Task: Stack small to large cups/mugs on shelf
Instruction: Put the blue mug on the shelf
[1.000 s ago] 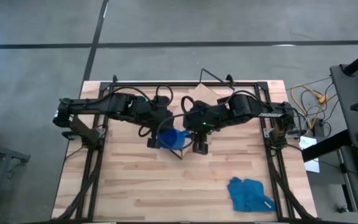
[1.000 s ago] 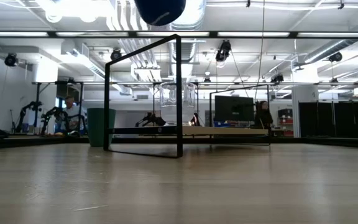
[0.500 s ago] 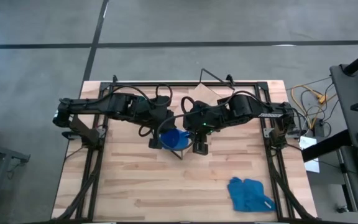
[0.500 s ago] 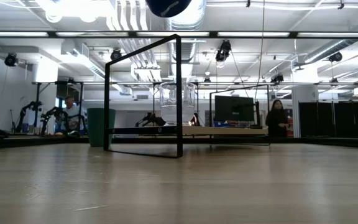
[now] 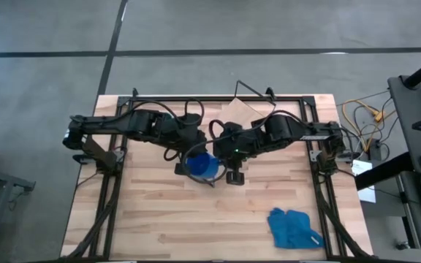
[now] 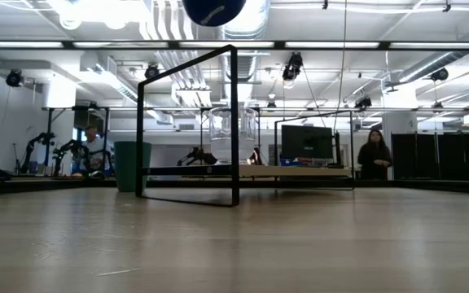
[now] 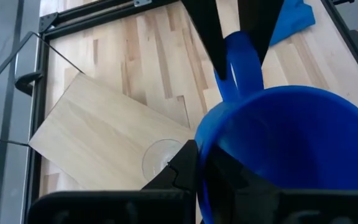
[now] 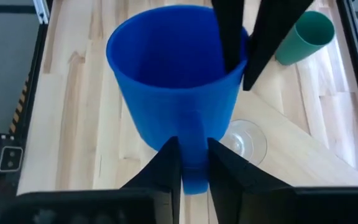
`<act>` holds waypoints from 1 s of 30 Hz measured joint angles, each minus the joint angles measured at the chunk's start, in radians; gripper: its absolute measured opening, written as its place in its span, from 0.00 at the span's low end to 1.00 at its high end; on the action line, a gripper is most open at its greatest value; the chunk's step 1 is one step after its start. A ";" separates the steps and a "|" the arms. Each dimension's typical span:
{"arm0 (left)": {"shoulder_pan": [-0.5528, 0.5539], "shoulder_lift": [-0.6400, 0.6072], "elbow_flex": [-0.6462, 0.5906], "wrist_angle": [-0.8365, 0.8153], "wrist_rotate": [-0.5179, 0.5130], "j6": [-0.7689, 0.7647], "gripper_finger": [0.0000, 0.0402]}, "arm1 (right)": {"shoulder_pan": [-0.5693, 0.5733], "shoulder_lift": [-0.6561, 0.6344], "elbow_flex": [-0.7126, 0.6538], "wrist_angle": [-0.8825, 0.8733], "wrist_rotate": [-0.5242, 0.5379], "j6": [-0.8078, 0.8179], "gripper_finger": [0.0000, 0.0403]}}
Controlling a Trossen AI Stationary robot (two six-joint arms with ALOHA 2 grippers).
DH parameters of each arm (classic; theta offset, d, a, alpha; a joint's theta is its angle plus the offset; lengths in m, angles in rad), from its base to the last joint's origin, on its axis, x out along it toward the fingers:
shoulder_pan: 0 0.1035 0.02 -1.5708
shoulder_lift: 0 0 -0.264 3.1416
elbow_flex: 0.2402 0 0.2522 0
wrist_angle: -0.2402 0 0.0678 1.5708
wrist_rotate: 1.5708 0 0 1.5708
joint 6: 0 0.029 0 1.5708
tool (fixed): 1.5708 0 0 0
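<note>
The bright blue mug [image 5: 202, 164] hangs in the air between my two grippers, over the near end of the shelf; its base shows at the top of the low view [image 6: 212, 10]. My left gripper [image 7: 204, 180] is shut on its rim. My right gripper [image 8: 194, 168] is shut on its handle. The clear glass cup [image 8: 244, 140] stands on the shelf's light-wood board [image 7: 104, 130] under the mug. The dark green cup [image 8: 306, 34] stands on the tabletop beside the shelf. The high view hides both the glass cup and the green cup under the arms. My left gripper holds the mug's rim [image 8: 238, 62] on the side away from the handle, one finger [image 8: 229, 37] inside the mug and one [image 8: 272, 37] outside. The fingers come slanting down from the table's left. The mug is lifted clear, its mouth up. My right gripper pinches the mug's handle [image 8: 194, 158] between its two fingers [image 8: 166, 165], which stand one on each side of the handle loop. It comes from the table's right. The mug hangs clear of shelf and table.
The shelf lies slantwise across the table's middle, with black wire frames [image 6: 190, 122] at its ends. A crumpled blue cloth [image 5: 294, 228] lies at the near right. People stand in the room beyond the table [image 6: 375, 155].
My left gripper has kept its hold on the blue mug, and my right gripper has just closed on its handle. My right arm has shifted a little toward the table's left, and the mug has drifted slightly with it and risen a little in the low view.
</note>
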 joint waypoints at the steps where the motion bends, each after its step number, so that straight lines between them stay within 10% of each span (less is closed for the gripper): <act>1: 0.000 0.000 0.000 -0.001 0.000 0.000 0.00 | 0.000 0.004 0.000 0.000 -0.001 -0.004 0.12; 30: 0.000 0.005 0.022 0.046 -0.206 -0.010 0.32 | -0.005 -0.002 -0.005 -0.099 0.153 0.075 0.12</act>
